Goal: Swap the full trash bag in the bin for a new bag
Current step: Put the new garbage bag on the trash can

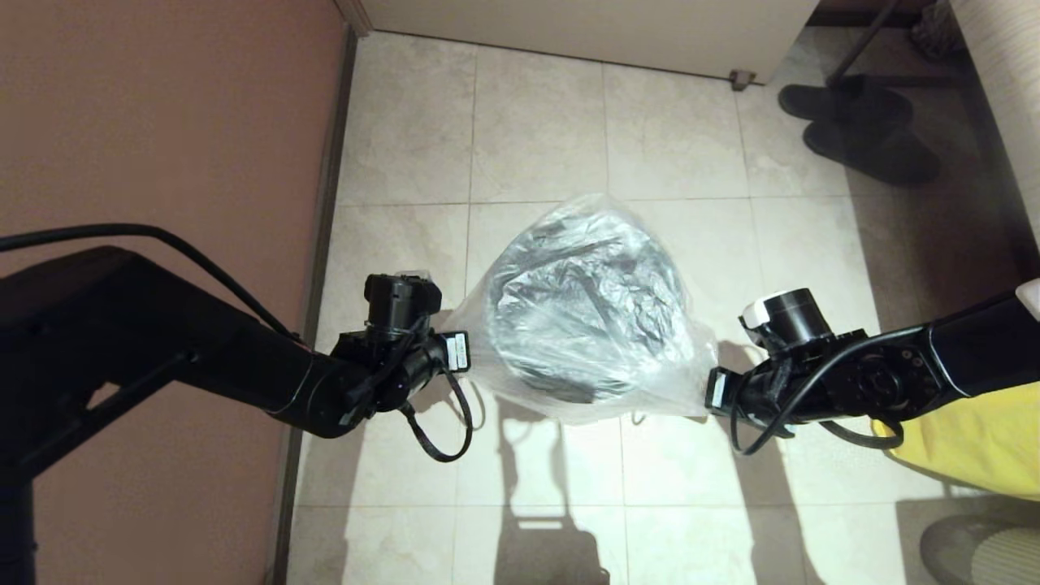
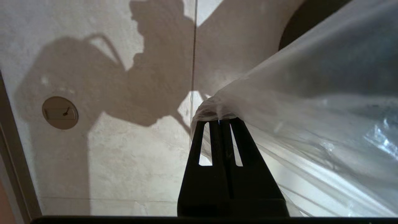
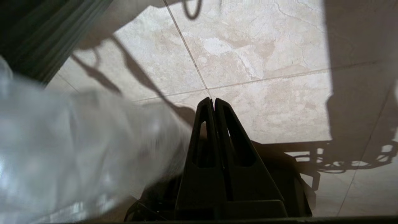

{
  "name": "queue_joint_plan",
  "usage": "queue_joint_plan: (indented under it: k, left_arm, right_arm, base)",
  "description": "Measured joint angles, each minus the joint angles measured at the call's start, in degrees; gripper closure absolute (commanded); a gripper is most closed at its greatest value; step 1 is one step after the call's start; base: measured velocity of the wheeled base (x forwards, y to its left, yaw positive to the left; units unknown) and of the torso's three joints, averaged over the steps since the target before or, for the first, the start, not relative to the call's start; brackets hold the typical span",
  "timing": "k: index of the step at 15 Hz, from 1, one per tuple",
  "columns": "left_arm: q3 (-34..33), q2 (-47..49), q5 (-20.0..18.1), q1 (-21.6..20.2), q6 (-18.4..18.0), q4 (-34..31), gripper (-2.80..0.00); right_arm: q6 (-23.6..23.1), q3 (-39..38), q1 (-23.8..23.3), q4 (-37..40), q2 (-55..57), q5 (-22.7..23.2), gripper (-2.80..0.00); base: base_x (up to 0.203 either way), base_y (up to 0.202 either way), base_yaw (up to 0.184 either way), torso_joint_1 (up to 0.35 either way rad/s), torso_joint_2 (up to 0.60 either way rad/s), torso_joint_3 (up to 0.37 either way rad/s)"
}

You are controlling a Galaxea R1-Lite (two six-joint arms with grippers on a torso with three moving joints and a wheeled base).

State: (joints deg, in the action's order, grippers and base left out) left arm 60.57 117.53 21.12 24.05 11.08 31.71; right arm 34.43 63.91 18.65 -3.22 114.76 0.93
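The bin (image 1: pixel 650 253) stands on the tiled floor in the middle of the head view, dark under the new bag (image 1: pixel 569 301), which is clear, crinkly and draped over its top. My left gripper (image 1: pixel 460 353) is at the bag's left corner, shut on a bunched edge of the new bag (image 2: pixel 279 102); in its wrist view the left gripper (image 2: pixel 220 122) has the film pinched at its tips. My right gripper (image 1: pixel 715 392) sits at the bag's right corner. In its own view the right gripper (image 3: pixel 214 100) is shut, with the new bag (image 3: pixel 77 140) running along its side. The bin's wall (image 3: pixel 46 31) shows beyond.
An opaque yellow bag (image 1: pixel 975 439) lies under my right arm. Dark slippers (image 1: pixel 861 130) sit at the far right. A brown wall (image 1: pixel 162 122) runs along the left and a white panel (image 1: pixel 585 24) closes the far side. A round floor drain (image 2: pixel 60 112) lies left of the bin.
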Motion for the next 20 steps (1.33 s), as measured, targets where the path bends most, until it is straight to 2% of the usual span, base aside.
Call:
queue_joint_plan:
  k: [7,13,17,20]
  left_arm:
    - [8.25,2.81,-0.68,-1.20,-0.22,0.34,0.00]
    - [17.54,7.31,-0.64,-1.73,0.01,0.07,0.00]
    - [17.74,5.72,-0.62,-0.78,0.38,0.18,0.00]
    - [15.85,3.11,-0.64,-0.32,1.23,0.18,0.00]
  right_arm:
    - [0.16,3.76,-3.70,-0.53,-0.23,1.28,0.00]
    - [4.69,7.52,-6.38,-2.95,-1.01,3.83,0.00]
    - [5.78,9.31,-7.53,-2.13,-2.87,4.61,0.00]
    - [6.90,8.80,-7.66,2.54,-8.59,5.73,0.00]
  base:
    - [0.000,0.000,0.000,0.000,0.00,0.000]
    - [0.000,0.000,0.000,0.000,0.00,0.000]
    - [0.000,0.000,0.000,0.000,0.00,0.000]
    - [0.000,0.000,0.000,0.000,0.00,0.000]
